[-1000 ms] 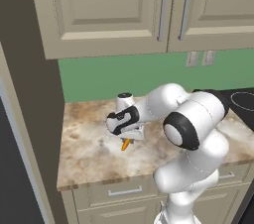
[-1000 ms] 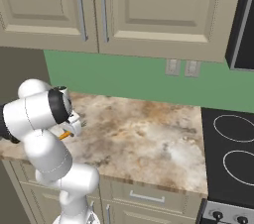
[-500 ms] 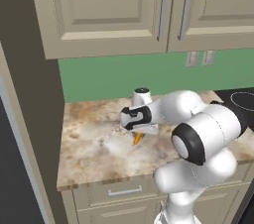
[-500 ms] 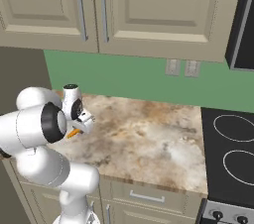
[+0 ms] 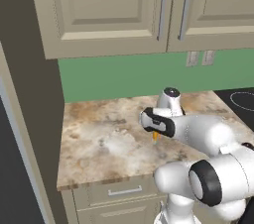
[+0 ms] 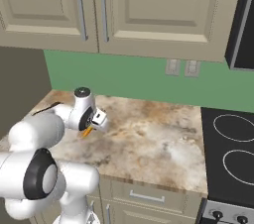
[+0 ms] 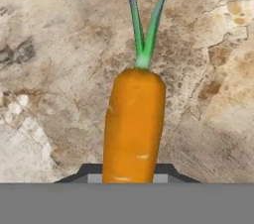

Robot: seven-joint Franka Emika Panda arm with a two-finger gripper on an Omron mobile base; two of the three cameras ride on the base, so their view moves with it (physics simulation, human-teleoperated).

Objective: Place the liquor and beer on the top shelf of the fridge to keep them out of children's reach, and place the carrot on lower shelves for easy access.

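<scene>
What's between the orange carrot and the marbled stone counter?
Nothing: in the right base view the orange carrot hangs over bare marbled stone counter.

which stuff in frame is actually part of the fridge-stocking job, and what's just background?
Job:
- carrot, held in the shut claw above the counter
- claw

Background:
- marble counter
- beige wall cabinets
- stove
- wall outlets
- drawers under the counter

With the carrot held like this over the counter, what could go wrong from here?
The fingers grip the orange carrot with green stem around its middle, so it might pivot or slip during a wide swing. It hangs low over the marbled beige countertop; a sweep toward the dark fridge wall could clip something.
</scene>
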